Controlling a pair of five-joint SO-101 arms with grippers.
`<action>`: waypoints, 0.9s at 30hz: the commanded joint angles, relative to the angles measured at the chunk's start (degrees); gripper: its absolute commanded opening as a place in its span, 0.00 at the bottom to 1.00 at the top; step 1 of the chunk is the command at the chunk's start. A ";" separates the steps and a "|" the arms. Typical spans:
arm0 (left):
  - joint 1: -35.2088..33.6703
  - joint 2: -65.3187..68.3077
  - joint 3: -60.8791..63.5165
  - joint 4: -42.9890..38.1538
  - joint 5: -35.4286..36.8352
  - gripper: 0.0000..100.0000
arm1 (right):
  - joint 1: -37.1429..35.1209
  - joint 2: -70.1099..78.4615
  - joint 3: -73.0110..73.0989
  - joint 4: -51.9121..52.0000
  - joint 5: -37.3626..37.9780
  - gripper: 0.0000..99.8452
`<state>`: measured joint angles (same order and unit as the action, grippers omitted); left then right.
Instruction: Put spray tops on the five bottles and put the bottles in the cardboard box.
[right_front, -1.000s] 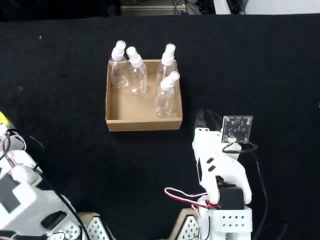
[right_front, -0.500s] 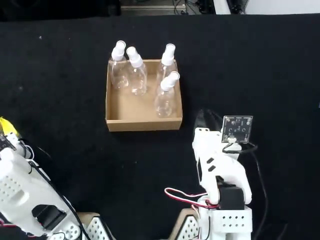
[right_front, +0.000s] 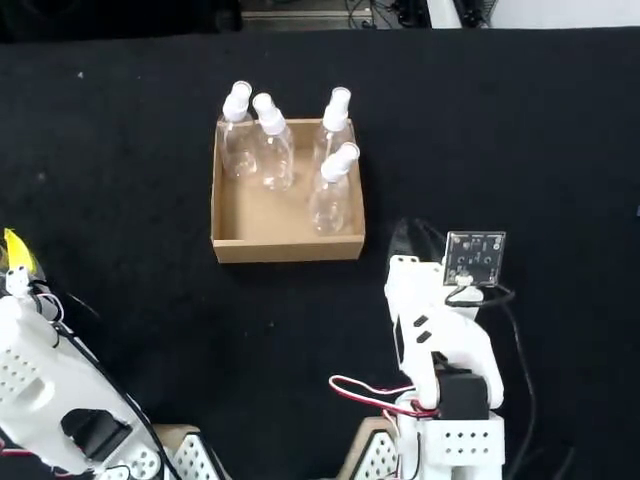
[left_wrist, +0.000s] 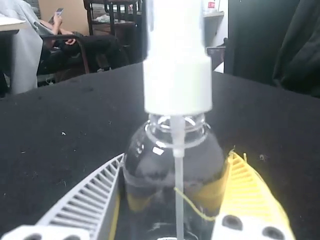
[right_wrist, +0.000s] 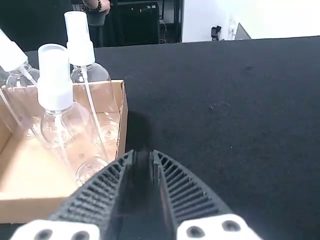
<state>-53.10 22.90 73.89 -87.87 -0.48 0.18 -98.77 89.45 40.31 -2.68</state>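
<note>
Left arm (right_front: 40, 390) has shifted | our left hand (left_wrist: 177, 157) is part open around bottle 5 (left_wrist: 172, 172), spray top (left_wrist: 176, 65) on, for boxing | right hand (right_wrist: 142, 152) pinched closed, parked clear beside our cardboard box (right_front: 288, 248).

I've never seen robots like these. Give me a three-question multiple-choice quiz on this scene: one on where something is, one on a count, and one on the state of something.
1. Where is the right pincer?
A) inside the cardboard box
B) just outside the box, beside a corner
C) above the bottle tops

2. How many bottles stand in the box?
A) two
B) three
C) four

3. What state is the left pincer in?
A) part open around a clear bottle
B) open and empty
C) shut on a loose cap

Answers:
1 B: the right wrist view shows the box wall just beside it.
2 C: the high view shows four white-topped bottles inside.
3 A: the left wrist view shows its fingers part open around the bottle, with a spray top at the neck.
</note>
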 joint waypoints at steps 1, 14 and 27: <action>-0.40 -0.53 -1.27 -0.88 0.44 0.28 | 1.67 -1.19 -0.22 -1.23 -0.26 0.04; 0.13 -9.58 1.19 -0.53 0.44 0.28 | 1.67 -1.19 -0.22 -1.23 -0.26 0.04; 0.13 -8.00 -0.13 5.36 0.44 0.28 | 1.67 -1.19 -0.22 -1.23 -0.26 0.04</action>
<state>-53.10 15.69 75.47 -83.82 -0.48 0.18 -98.77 89.45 40.31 -2.68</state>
